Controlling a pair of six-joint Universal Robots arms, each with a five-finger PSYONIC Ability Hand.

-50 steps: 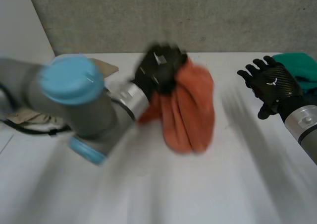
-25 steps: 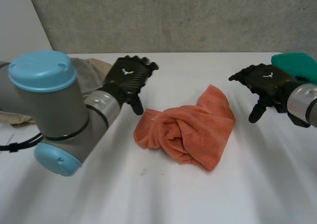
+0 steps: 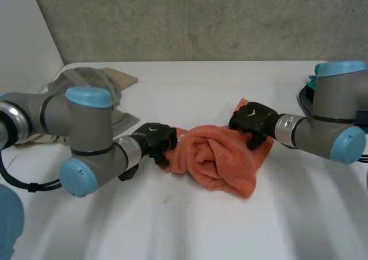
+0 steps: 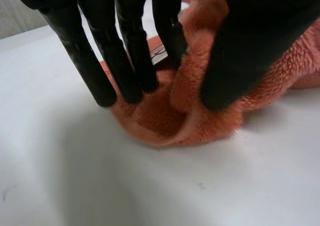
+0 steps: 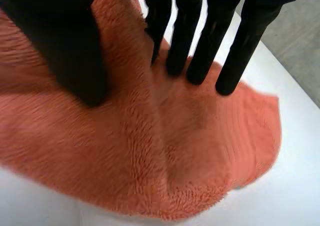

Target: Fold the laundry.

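An orange towel (image 3: 215, 163) lies crumpled in a twisted heap at the middle of the white table (image 3: 190, 225). My left hand (image 3: 154, 140) is down at the heap's left end. In the left wrist view its straight fingers (image 4: 125, 56) and thumb (image 4: 250, 51) pinch a raised fold of the towel (image 4: 210, 121) between them. My right hand (image 3: 253, 119) sits on the towel's far right edge. In the right wrist view its fingers (image 5: 200, 41) and thumb (image 5: 60, 41) dig into the towel (image 5: 125, 151), with a low ridge of cloth gathered between them.
A pile of beige and grey clothes (image 3: 86, 81) lies at the back left, behind my left arm. A bit of green cloth (image 3: 313, 84) peeks out behind my right arm at the back right. A grey wall (image 3: 201, 18) closes off the table's far edge.
The towel dropped from my raised left hand onto the table. Both hands then came down from beside it and closed onto its two ends.
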